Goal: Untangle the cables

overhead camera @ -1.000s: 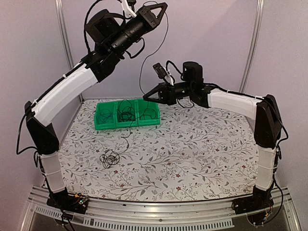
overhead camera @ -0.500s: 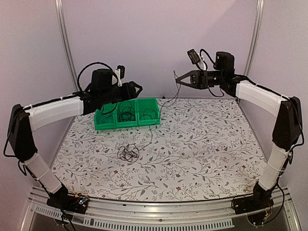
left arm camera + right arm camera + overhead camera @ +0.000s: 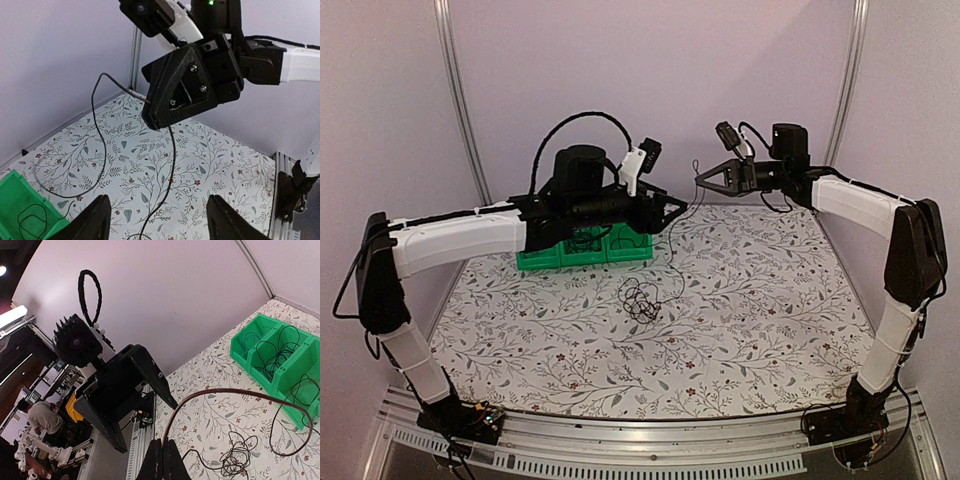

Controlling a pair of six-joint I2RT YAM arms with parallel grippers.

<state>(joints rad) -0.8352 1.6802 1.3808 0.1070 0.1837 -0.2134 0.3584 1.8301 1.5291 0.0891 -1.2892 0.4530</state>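
A tangle of thin black cables (image 3: pixel 640 298) lies on the flowered table, in the middle. One strand (image 3: pixel 678 250) rises from it to my right gripper (image 3: pixel 700 180), which hangs high at the back and is shut on this cable (image 3: pixel 200 400). My left gripper (image 3: pixel 674 211) reaches across in front of the bins and stops just left of and below the right one, open. In the left wrist view the held strand (image 3: pixel 170 165) hangs between my spread fingers (image 3: pixel 95 222) without touching them. The right wrist view shows the tangle (image 3: pixel 237 452) below and the left gripper (image 3: pixel 147 427) open.
A green three-part bin (image 3: pixel 545 258) stands at the back left, with coils of cable (image 3: pixel 272 357) in its compartments; my left arm hides part of it. The purple walls and corner posts (image 3: pixel 455 90) close off the back. The metal rail (image 3: pixel 650 455) runs along the near edge.
My left arm dropped from high up and swung right to the right gripper, opening its jaws. The right gripper moved to the back right with the strand, dragging the tangle to the right.
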